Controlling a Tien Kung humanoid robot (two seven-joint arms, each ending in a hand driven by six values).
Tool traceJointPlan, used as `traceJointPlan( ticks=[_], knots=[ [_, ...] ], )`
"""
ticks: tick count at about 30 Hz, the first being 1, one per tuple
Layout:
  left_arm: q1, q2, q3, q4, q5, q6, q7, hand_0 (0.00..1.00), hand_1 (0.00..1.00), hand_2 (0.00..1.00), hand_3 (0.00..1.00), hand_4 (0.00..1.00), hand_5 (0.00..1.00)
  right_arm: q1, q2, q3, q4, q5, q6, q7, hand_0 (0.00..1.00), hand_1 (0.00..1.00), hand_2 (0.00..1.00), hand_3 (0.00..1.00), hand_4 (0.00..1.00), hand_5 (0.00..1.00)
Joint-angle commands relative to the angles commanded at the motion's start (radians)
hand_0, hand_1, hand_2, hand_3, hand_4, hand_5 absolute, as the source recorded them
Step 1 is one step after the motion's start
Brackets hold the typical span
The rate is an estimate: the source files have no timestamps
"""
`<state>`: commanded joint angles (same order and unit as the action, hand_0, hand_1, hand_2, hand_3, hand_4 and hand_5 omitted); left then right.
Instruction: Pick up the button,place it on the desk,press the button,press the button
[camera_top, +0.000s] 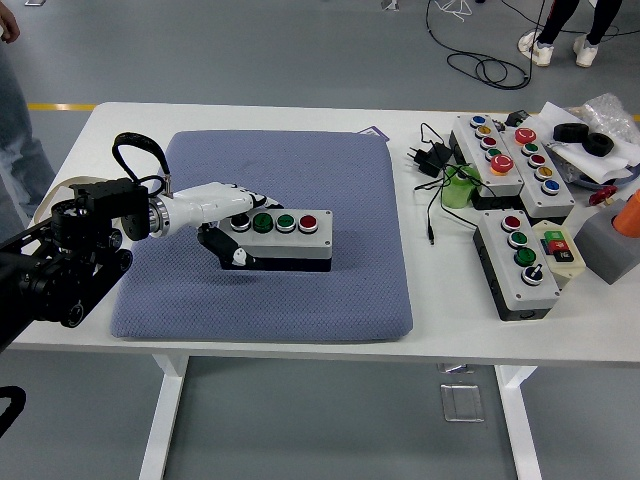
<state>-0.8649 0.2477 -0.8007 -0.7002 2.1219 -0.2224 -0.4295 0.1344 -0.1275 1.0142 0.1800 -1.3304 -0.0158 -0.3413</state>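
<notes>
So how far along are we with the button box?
Pick-and-place looks done: the grey button box lies flat on the blue mat. In hand now: the left hand is at the box's left end, fingers over the black button, thumb down the front side. It is opening to let go. Both presses may remain. The right arm is out of view.

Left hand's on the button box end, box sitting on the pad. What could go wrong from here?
1. The left hand grips only the left end of the button box; lifting could tip it or let it slip.
2. The blue pad is soft, so presses there may rock the box.
</notes>
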Motion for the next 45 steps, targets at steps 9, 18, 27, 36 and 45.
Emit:
traceJointPlan(
  ticks=[9, 18, 27, 36, 45],
  knots=[
    [0.046, 0.009, -0.121, -0.095, -0.049, -0.072, 0.032, 0.985, 0.972, 0.998, 0.998, 0.998, 0.655, -0.005, 0.0, 0.0, 0.0, 0.004, -0.002, 0.001, 0.65, 0.637, 0.671, 0.582, 0.381, 0.242],
    [0.098, 0.036, -0.283, -0.375, -0.112, -0.053, 0.223, 0.388, 0.551, 0.748, 0.959, 0.871, 0.906, -0.011, -0.001, 0.005, 0.0, -0.002, -0.002, 0.001, 0.65, 0.637, 0.671, 0.582, 0.381, 0.243],
    [0.115, 0.058, -0.264, -0.534, 0.012, -0.025, 0.323, 0.02, 0.026, 0.083, 0.948, 0.405, 0.002, -0.009, 0.0, 0.005, 0.0, 0.001, -0.002, 0.001, 0.649, 0.637, 0.669, 0.582, 0.38, 0.244],
    [0.114, 0.06, -0.258, -0.551, 0.032, -0.039, 0.345, 0.01, 0.002, 0.058, 0.954, 0.237, 0.002, -0.006, 0.0, 0.003, 0.0, 0.003, -0.002, 0.0, 0.649, 0.638, 0.669, 0.582, 0.381, 0.244],
    [0.12, 0.063, -0.239, -0.554, 0.041, -0.024, 0.348, 0.021, 0.002, 0.012, 0.946, 0.247, 0.002, -0.006, -0.001, 0.003, 0.0, 0.002, -0.002, 0.001, 0.649, 0.637, 0.669, 0.582, 0.381, 0.243]
  ],
)
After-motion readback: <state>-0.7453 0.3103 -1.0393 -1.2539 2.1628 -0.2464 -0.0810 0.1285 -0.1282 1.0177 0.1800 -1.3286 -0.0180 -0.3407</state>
